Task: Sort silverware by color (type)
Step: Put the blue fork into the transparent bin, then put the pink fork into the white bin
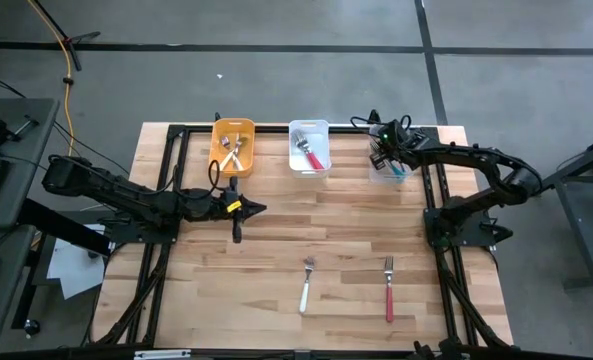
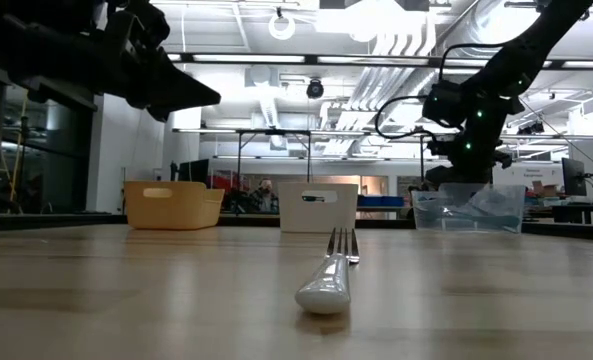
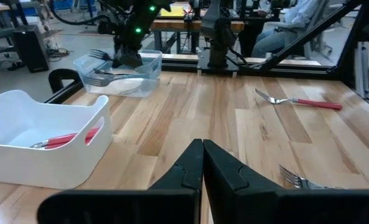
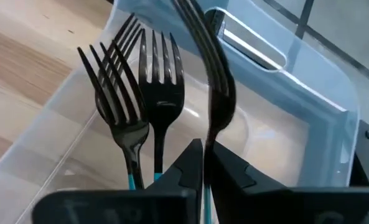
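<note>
The left tool [image 1: 248,209] hovers over the surface [image 1: 276,260] at about 9 o'clock from its centre, clenched on nothing. Just beyond it, near 11 o'clock, the orange bin [image 1: 233,146] holds a few forks with pale handles. Next, at 12 o'clock, the white bin [image 1: 309,147] holds red forks [image 3: 66,139]. Nothing stands between the left tool and these two bins.

On the near side of the surface, around 6 o'clock, a white fork [image 1: 305,285] lies alone with its head toward the bins. Just to its right, apart from it, the loose red fork [image 1: 388,288] lies the same way.

At 1 o'clock the right tool [image 1: 381,152] is down inside the clear bin [image 1: 389,168], its fingers [image 4: 190,168] nearly closed around the neck of a teal fork [image 4: 215,87]. Three more teal forks [image 4: 140,106] lie beside it in the bin, crowding the tool.
</note>
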{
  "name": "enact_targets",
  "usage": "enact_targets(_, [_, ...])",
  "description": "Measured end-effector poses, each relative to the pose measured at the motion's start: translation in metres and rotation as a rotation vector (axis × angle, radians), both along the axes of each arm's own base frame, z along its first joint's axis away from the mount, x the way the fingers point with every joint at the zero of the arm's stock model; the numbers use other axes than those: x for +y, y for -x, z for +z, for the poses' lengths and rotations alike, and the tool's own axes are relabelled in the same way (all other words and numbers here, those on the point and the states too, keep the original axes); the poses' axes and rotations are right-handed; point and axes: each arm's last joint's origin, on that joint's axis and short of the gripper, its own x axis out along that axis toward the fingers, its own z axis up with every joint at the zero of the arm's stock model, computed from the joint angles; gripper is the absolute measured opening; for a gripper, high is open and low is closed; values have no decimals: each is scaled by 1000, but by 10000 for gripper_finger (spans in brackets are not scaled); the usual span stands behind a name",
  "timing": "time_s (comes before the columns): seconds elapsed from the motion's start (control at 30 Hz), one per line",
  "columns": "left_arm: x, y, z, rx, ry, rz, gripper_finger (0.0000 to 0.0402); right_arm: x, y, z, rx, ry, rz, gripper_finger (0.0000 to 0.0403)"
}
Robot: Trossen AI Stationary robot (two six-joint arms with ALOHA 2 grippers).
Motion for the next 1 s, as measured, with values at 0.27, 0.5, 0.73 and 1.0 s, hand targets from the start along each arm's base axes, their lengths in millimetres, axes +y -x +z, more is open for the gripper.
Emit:
enact_targets(0.27, [-1,0,0,0,4,-19,1,0,-9,19,-9,38,12,79])
enact_targets(0.5, [-1,0,0,0,3,-19,1,29,-28,51,-91,59,88,112])
enact_targets(0.73, [-1,0,0,3,-13,-22,1,101,-39,63,-114,20,168,52])
enact_targets(1.0, [-1,0,-1,7,-5,-20,1,193,-36,51,-160,-193,173,9])
